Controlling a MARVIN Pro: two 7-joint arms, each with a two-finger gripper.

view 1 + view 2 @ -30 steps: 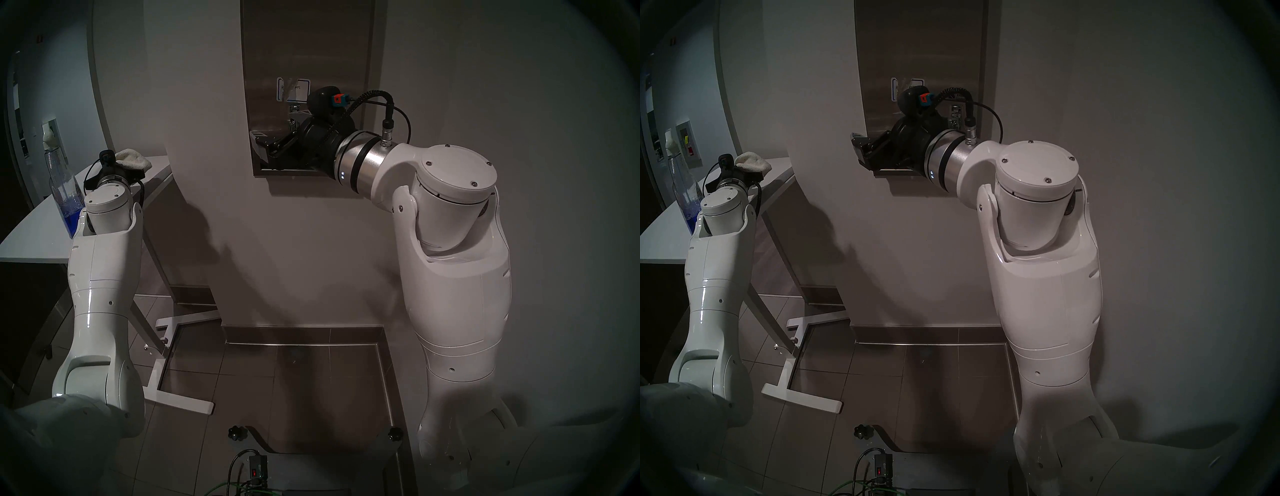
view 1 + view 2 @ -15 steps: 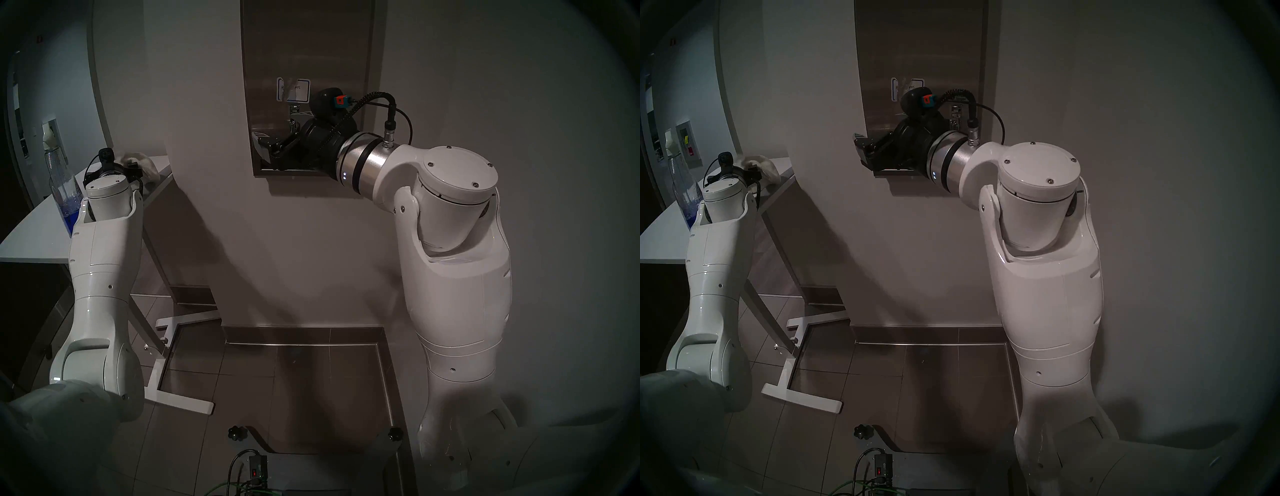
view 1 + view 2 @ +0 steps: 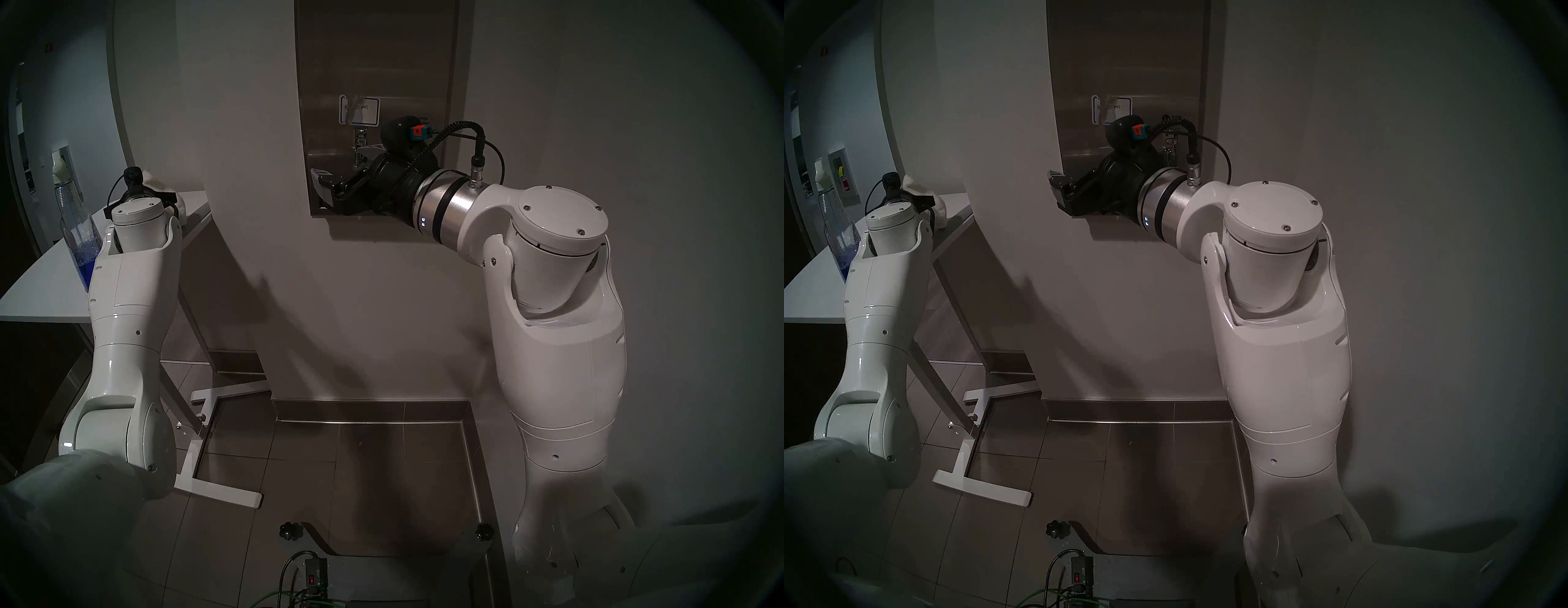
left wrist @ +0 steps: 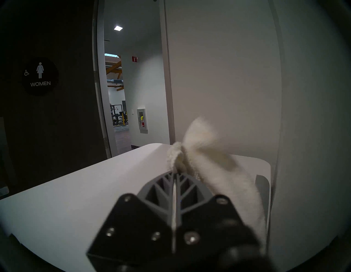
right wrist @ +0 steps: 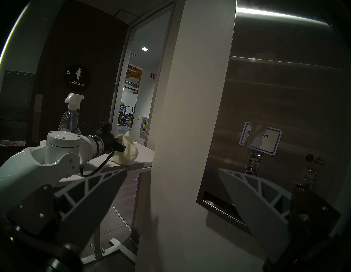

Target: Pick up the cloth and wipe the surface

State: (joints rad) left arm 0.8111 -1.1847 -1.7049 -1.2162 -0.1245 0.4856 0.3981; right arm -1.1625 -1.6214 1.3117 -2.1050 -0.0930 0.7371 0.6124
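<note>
Dim restroom corridor, grey wall (image 3: 382,297) ahead of me, a white table (image 4: 66,190) off to my left. My left claw (image 4: 175,171) is clamped on the off-white, waffle-textured soft cloth (image 4: 218,171); its two ribbed grey fingers (image 4: 161,188) sit pressed together with a pinch of fabric between the tips. From the right wrist view the cloth (image 5: 126,150) bunches at the claw and sags down to the table's edge, so I judge it partly lifted, its lower end touching or nearly touching the top.

What the coming move turns on: the tall brushed stainless-steel dispenser front (image 3: 377,63), with its blue-bordered white label (image 3: 359,110), lies to the right of my left claw, beyond the projecting corner of the wall. The carry must swing rightward around that corner before the cloth can meet the steel.

My right claw (image 5: 171,190) is far nearer the panel, hovering just beside its lower left corner by the dark horizontal slot (image 5: 218,201), fingers spread wide and holding nothing. A clear spray bottle with blue liquid (image 3: 80,237) stands on the table beside my left forearm.

The cloth's long axis runs from the claw tips down and to the right in the left wrist view, a loose flap pointing up past the tips. The steel front stands upright, long axis vertical, facing me.
</note>
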